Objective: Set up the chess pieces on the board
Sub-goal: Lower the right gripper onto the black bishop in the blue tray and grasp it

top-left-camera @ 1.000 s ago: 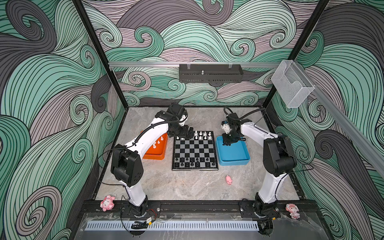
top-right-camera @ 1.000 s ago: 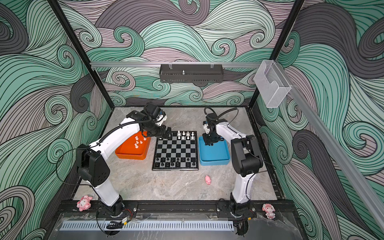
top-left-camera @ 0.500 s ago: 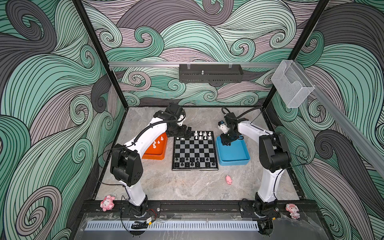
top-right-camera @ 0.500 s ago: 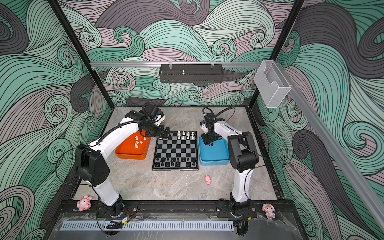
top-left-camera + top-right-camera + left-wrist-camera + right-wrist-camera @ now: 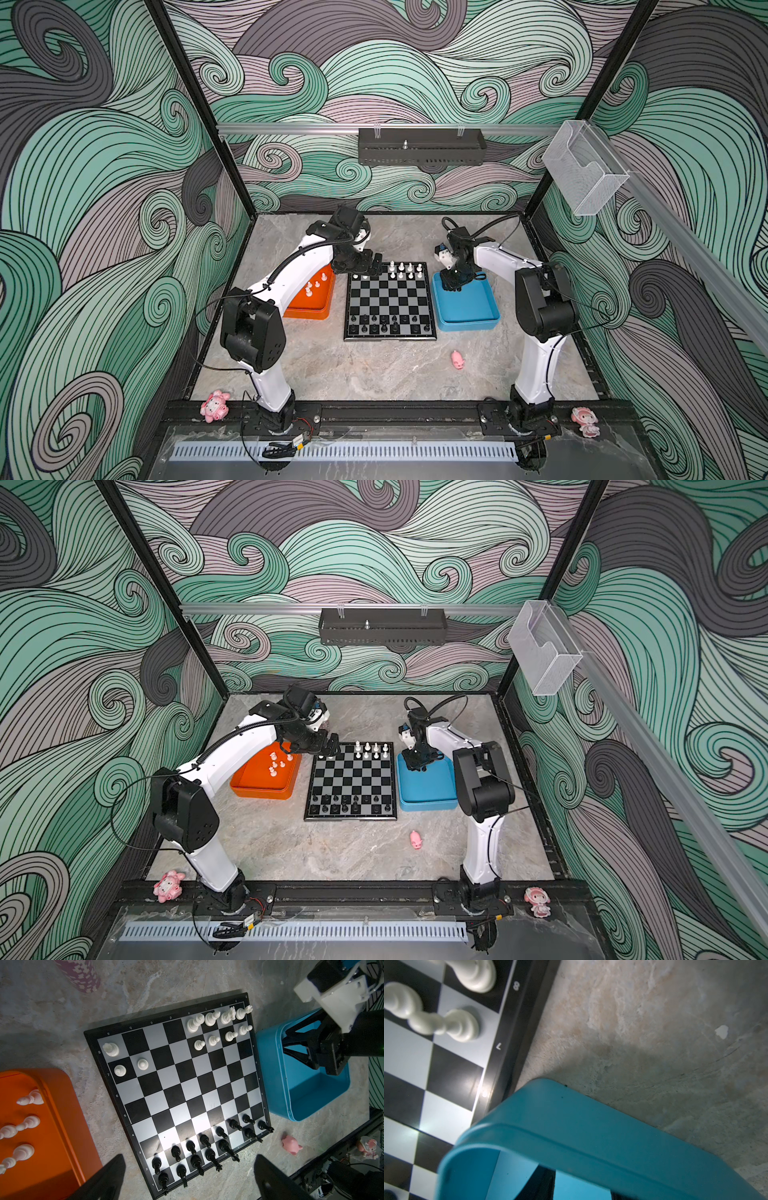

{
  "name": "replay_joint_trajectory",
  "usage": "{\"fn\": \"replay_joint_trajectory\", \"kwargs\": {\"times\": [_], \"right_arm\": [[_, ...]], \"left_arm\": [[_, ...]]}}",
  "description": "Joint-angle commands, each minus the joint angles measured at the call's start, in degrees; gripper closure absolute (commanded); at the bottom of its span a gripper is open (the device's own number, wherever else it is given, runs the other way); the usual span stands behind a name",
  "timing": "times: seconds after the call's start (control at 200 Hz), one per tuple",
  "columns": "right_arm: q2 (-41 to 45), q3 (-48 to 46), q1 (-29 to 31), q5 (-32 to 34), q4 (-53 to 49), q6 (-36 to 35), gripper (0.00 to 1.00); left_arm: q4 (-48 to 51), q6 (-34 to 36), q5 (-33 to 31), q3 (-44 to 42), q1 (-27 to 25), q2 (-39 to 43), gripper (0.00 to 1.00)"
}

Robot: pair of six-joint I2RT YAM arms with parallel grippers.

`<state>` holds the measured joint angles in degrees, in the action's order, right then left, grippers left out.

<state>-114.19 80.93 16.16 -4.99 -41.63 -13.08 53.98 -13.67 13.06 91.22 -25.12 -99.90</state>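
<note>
Over the far left corner of the board [image 5: 390, 297], the left gripper [image 5: 371, 272] hangs with its jaws spread as wide as they go. Nothing is between them and the fingers [image 5: 112, 1176] touch nothing.

Inside the blue tray [image 5: 469, 324], at its far corner nearest the board, the right gripper [image 5: 285, 1041] is lowered with its jaws partly apart. The right wrist view shows only bare tray floor in the gap. Whether the tips touch that floor cannot be told.

Chess pieces: the white men [image 5: 405, 270] stand upright on the two far ranks. On the left there is a rook [image 5: 111, 1049] in the corner square with two pawns [image 5: 120, 1070] in front of it. On the right four larger pieces [image 5: 218, 1020] stand with four pawns [image 5: 224, 1038] before them. The squares between the two groups are bare. The black men [image 5: 386, 324] stand in two close ranks along the near edge. Further white pieces [image 5: 316, 284] stand upright in the orange tray [image 5: 307, 311].

Edges and room: the board lies flat on the marbled table [image 5: 374, 374], between the two trays. A narrow strip of table separates it from the orange tray. The blue tray's corner [image 5: 542, 1105] sits tight against the board's black border. The four middle ranks are open. A pink pig [image 5: 458, 360] lies on the table near the board's near right corner, apart from it.
</note>
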Motion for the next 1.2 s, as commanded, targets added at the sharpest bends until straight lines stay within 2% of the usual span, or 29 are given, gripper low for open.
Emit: {"fn": "replay_joint_trajectory", "kwargs": {"times": [0.0,1.196], "right_arm": [[-0.2,0.01,-0.02,-1.17,-2.26,-0.1,0.58],[5.2,-5.29,1.83,-2.78,-5.03,3.19,0.56]], "left_arm": [[0.56,0.22,1.01,-0.23,0.43,0.48,0.01],[-0.54,-0.2,2.86,-1.69,0.43,1.45,0.01]]}}
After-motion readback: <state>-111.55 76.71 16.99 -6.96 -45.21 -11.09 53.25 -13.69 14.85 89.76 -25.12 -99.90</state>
